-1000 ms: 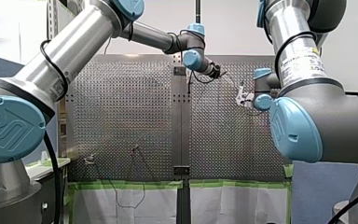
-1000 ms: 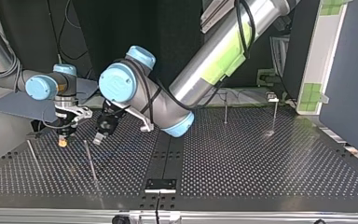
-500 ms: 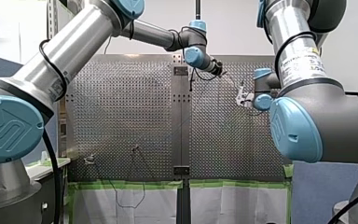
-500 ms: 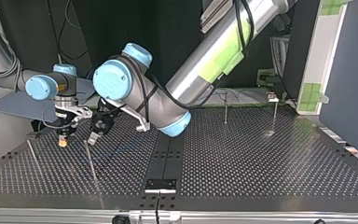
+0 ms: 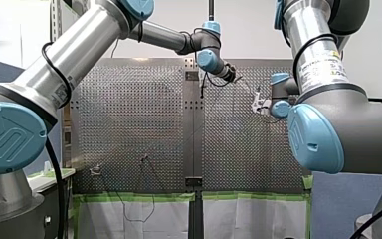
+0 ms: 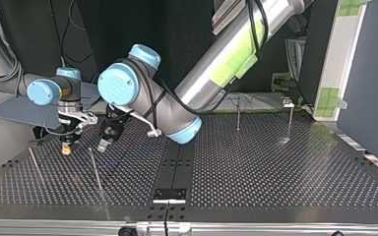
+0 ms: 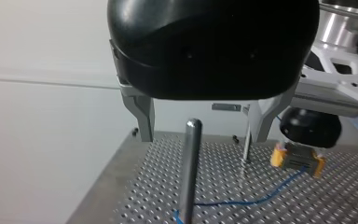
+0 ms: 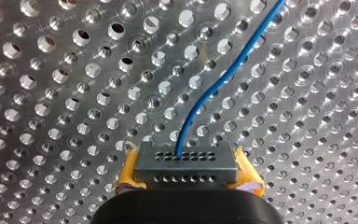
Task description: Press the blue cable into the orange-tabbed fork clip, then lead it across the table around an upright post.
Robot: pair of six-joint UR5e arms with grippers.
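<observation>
In the left wrist view my left gripper (image 7: 203, 138) hangs open above the table, its metal fingers (image 7: 142, 116) standing either side of an upright post (image 7: 189, 163) without touching it. The blue cable (image 7: 251, 201) lies on the table from the post's foot to a grey block. My right gripper (image 8: 186, 170) is shut on that block (image 8: 186, 158), its orange-yellow pads (image 8: 129, 173) clamped on both sides. The cable (image 8: 228, 74) leaves one of the block's holes. In the top view my right gripper (image 6: 66, 149) is at the left, and my left gripper (image 6: 102, 145) is beside it over the post (image 6: 95, 169).
A second thin post (image 6: 34, 164) stands at the top view's far left, and two more posts (image 6: 238, 115) (image 6: 290, 120) stand at the back, right of the middle. A small black bracket (image 6: 169, 194) sits at the near middle edge. The perforated table (image 6: 275, 182) runs wide to the right.
My left gripper has shifted slightly sideways and risen a little near the post. My right gripper has stayed in place with the block.
</observation>
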